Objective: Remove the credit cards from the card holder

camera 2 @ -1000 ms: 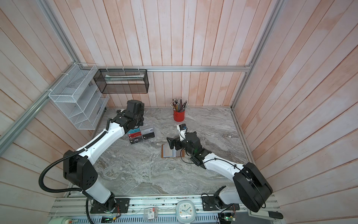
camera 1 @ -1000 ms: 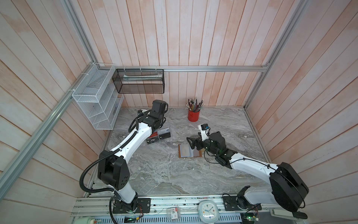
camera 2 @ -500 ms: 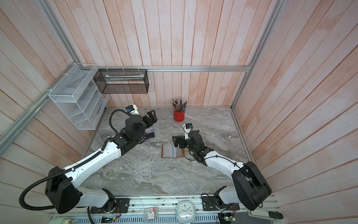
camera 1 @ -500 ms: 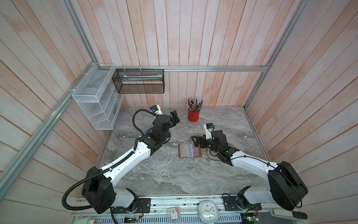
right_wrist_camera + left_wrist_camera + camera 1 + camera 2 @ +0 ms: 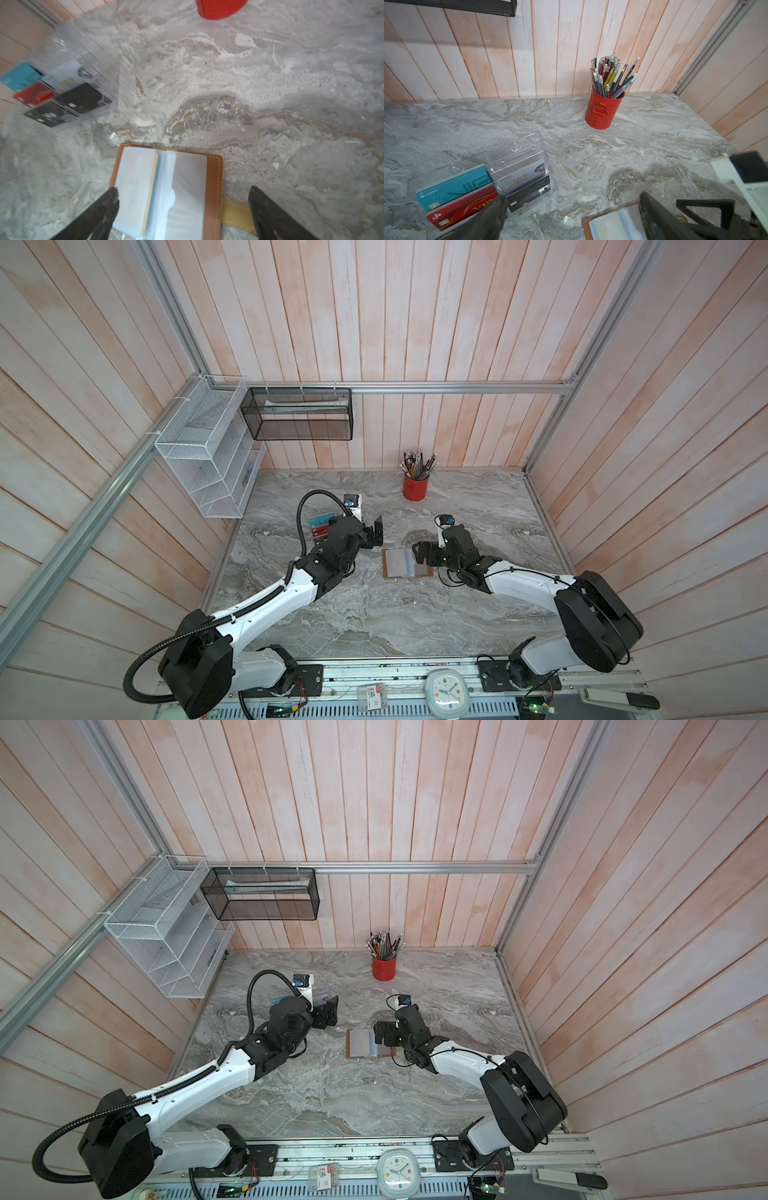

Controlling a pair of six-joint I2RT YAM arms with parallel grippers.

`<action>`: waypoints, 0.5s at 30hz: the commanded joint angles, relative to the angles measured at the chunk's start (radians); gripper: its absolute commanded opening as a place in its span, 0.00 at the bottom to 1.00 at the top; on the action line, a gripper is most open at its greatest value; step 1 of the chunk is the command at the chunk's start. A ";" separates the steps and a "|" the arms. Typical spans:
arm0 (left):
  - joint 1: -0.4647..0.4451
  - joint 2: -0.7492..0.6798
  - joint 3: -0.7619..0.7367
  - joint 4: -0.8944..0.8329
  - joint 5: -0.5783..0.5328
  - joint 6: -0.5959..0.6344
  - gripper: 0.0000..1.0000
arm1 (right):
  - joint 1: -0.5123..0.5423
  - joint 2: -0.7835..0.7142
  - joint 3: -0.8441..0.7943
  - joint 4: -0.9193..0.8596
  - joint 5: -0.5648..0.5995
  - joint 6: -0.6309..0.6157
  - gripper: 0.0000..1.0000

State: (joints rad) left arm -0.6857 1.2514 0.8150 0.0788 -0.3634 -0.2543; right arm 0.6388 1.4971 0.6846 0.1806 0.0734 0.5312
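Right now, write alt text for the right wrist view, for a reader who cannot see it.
A tan leather card holder lies open on a grey marble table, between two black fingers spread wide and gripping nothing; a pale card shows through one clear sleeve. Farther off stand a clear rack of coloured cards, blurred, and a red cup.

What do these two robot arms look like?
The left arm and right arm are white tubes with bulky black joints. The left gripper and right gripper are black, with two wedge-shaped fingers each. A ribbed black hose loops off the left; thin wires trail the right.
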 commanded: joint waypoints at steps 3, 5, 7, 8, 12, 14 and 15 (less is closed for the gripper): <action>0.003 -0.038 -0.060 0.027 0.106 0.038 1.00 | 0.080 0.084 0.088 -0.101 0.174 0.006 0.98; 0.003 -0.036 -0.079 0.014 0.139 0.015 1.00 | 0.105 0.116 0.113 -0.119 0.206 0.011 0.98; 0.005 -0.037 -0.098 -0.012 0.161 -0.023 1.00 | 0.136 0.144 0.141 -0.144 0.245 0.019 0.98; 0.005 -0.039 -0.108 -0.026 0.164 -0.047 1.00 | 0.153 0.153 0.152 -0.153 0.269 0.024 0.98; 0.029 -0.086 -0.168 -0.052 0.242 -0.159 1.00 | 0.198 0.211 0.210 -0.207 0.314 0.048 0.98; 0.081 -0.121 -0.218 -0.011 0.375 -0.240 1.00 | 0.206 0.242 0.239 -0.240 0.338 0.069 0.98; 0.124 -0.131 -0.250 0.028 0.471 -0.295 1.00 | 0.212 0.255 0.248 -0.249 0.354 0.076 0.98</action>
State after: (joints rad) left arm -0.6273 1.1660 0.6201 0.0540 -0.0895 -0.4004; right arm 0.8391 1.7172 0.8963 0.0154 0.3435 0.5682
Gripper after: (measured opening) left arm 0.999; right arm 0.982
